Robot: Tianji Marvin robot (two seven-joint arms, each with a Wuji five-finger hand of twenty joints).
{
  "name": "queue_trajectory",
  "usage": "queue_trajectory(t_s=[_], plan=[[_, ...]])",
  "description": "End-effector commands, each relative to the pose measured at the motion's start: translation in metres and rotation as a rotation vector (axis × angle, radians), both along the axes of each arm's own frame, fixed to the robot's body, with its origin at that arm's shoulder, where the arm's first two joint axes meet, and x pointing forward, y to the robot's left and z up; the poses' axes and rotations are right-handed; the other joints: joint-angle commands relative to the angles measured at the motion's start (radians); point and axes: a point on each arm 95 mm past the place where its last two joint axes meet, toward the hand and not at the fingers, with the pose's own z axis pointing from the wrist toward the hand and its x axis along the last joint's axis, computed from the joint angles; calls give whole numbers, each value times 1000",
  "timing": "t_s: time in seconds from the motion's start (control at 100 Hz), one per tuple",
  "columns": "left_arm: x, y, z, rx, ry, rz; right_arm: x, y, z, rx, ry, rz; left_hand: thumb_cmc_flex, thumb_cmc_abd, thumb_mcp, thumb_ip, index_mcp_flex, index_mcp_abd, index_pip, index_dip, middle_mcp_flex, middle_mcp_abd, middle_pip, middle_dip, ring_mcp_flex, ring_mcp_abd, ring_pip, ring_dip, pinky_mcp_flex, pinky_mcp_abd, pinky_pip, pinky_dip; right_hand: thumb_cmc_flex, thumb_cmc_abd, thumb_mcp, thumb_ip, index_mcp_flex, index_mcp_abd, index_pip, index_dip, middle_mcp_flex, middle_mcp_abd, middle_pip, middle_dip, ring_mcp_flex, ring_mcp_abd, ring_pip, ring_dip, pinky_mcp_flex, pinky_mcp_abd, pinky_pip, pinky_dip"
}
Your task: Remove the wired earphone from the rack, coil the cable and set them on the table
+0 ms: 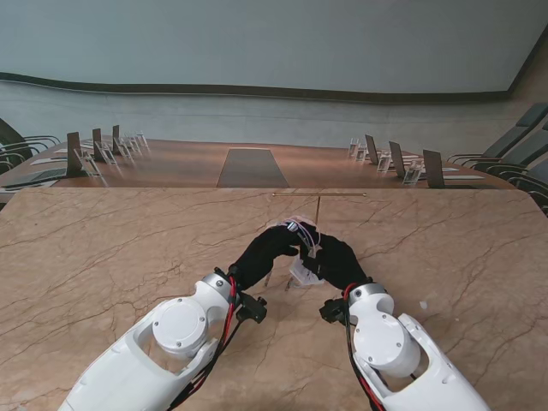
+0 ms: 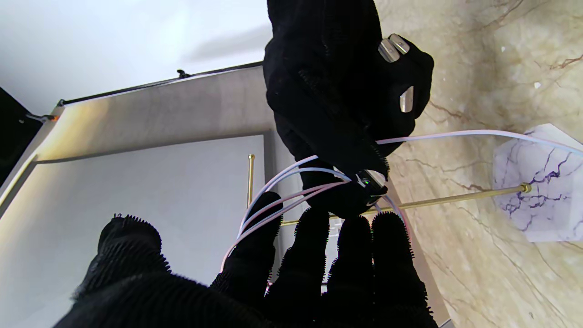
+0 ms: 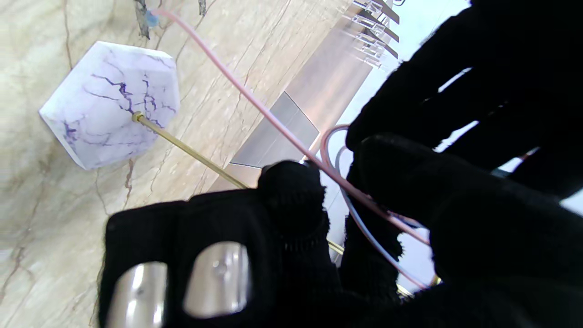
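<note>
Even, soft daylight fills the stand view; the marble table [image 1: 103,257] is bright with no hard shadows, only faint ones under the arms. Its edges bow from wide-angle distortion. In the left wrist view the wall blows out to near white, and the black left hand [image 2: 255,282] loses all detail, its nearest part soft. The right wrist view is bright on the table, with glare on the metal fingertips [image 3: 218,278]; the right hand [image 3: 319,255] is blurred, close to the lens.
</note>
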Motion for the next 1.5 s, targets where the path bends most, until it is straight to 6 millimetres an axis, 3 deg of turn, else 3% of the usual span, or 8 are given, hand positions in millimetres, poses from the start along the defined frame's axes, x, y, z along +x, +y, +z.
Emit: queue_trajectory(t_s=[0.0, 0.31, 0.57, 0.73, 0.91, 1.12, 1.33, 1.49], plan=[[-5, -8, 7, -18, -6, -26, -1, 2, -4, 7, 11, -6, 20, -18, 5, 28, 26, -22, 28, 12, 27, -55, 37, 23, 5, 17, 19, 10, 31, -5, 40, 24, 17, -24, 63, 45, 32, -42, 62, 41, 105, 96, 84, 5, 5, 106, 145, 35, 73, -167, 234, 3], [-16, -1, 3, 14, 17, -41, 0, -6, 3, 4, -37, -20, 33, -13, 3, 27, 65, -1, 1, 12, 34, -33, 41, 23, 42, 69, 76, 9, 90, 18, 90, 49, 15, -27, 67, 43, 35, -43, 62, 41, 108, 95, 86, 4, 5, 106, 147, 35, 73, -165, 234, 4], [-21, 6, -5, 71, 32, -41, -6, -15, 12, -5, -79, -25, 33, -10, 1, 28, 112, 2, -4, 45, 80, -9, 67, 91, 66, 110, 133, 98, 79, 59, 124, 69, 11, -30, 72, 45, 38, -43, 62, 38, 114, 93, 87, 3, 5, 105, 150, 37, 73, -164, 234, 8], [-21, 7, -8, 113, 28, -37, -12, -20, 18, -22, -93, -9, 34, -8, 1, 30, 103, -7, -7, 64, 68, -10, 70, 137, 55, 108, 145, 148, 65, 64, 156, 94, 8, -30, 74, 45, 43, -42, 61, 34, 119, 93, 86, 2, 4, 107, 152, 39, 74, -164, 234, 12], [-22, 9, -9, 144, 28, -37, -13, -28, 25, -60, -127, -3, 30, -7, 1, 31, 124, -9, 45, 111, 107, 12, 142, 269, 87, 153, 254, 289, 79, 117, 244, 189, 7, -34, 79, 47, 47, -40, 61, 31, 125, 93, 86, 1, 5, 105, 154, 40, 74, -165, 234, 16], [-23, 14, -11, 175, 34, -49, -8, -39, 32, -134, -153, 15, 18, -6, 1, 32, 108, -35, 237, 262, 189, 25, 237, 405, 158, 198, 374, 435, 108, 191, 372, 321, 4, -41, 87, 48, 61, -47, 56, 29, 130, 92, 86, 1, 4, 103, 157, 43, 75, -168, 234, 22], [-25, 23, -10, 196, 26, -51, -4, -47, 36, -163, -167, 22, 12, -3, 2, 33, 104, -37, 367, 340, 256, 28, 300, 453, 222, 225, 443, 483, 153, 237, 443, 370, 3, -47, 93, 49, 71, -53, 53, 33, 133, 92, 85, 1, 4, 103, 158, 44, 75, -168, 234, 26], [-27, 30, -11, 222, 14, -51, -4, -50, 38, -196, -175, 44, 14, -2, 2, 34, 101, -43, 393, 355, 266, 24, 314, 462, 232, 225, 458, 492, 159, 238, 461, 379, 3, -67, 104, 54, 98, -67, 36, 38, 139, 93, 86, 3, 4, 104, 163, 48, 75, -168, 234, 34]])
